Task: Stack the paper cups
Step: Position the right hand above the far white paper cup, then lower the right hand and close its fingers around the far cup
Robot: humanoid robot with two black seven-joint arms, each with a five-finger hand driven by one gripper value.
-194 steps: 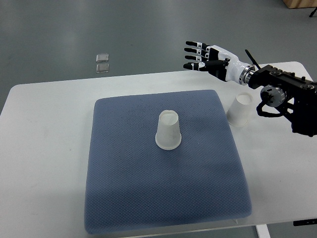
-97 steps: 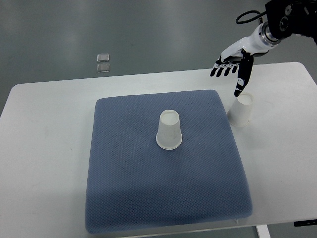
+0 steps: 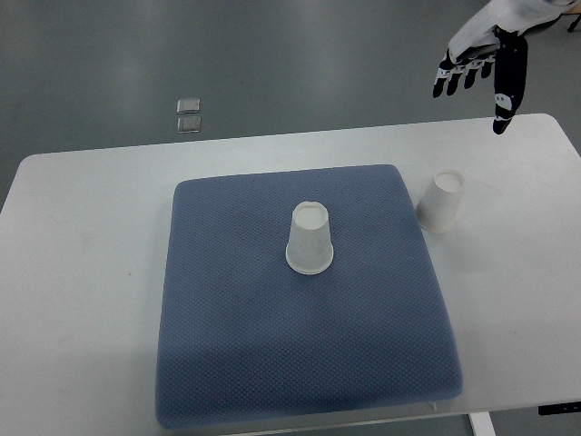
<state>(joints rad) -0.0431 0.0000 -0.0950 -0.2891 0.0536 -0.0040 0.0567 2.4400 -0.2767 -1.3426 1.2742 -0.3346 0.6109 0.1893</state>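
Pad [image 3: 300, 345]: blue-grey, textured, square w/ rounded corners. Lies flat on white surface [image 3: 82, 300], covers most of its middle. Landmark for everything below.

Cup 1 [image 3: 310, 239]: white paper cup, upside down, rim on pad. Sits approx. pad centre, slightly toward far edge. Upright, not tilted. Nothing touching it.

Cup 2 [image 3: 441, 201]: white paper cup, also upside down. Off the pad, on bare surface just beside pad's far-right corner. Leans a bit in this view; can't tell if it touches pad edge. Well apart from cup 1.

Right robot hand [image 3: 486, 56]: white back, black fingers, arm enters at top-right of pic. Up in air beyond pad's far-right corner, above far edge of surface, clear of cup 2. Digits spread apart and pointing down, holding nothing. Thumb [image 3: 506, 100] hangs lowest, sticks out below the other four.

Left robot hand: none in shot.

Floor [image 3: 272, 64]: grey-green, beyond far edge of surface.

Small tiles [image 3: 189, 115]: two small clear/grey squares on floor, one behind the other, beyond pad's far-left corner. Too small to ID.

Stack status: cups separate, none nested.
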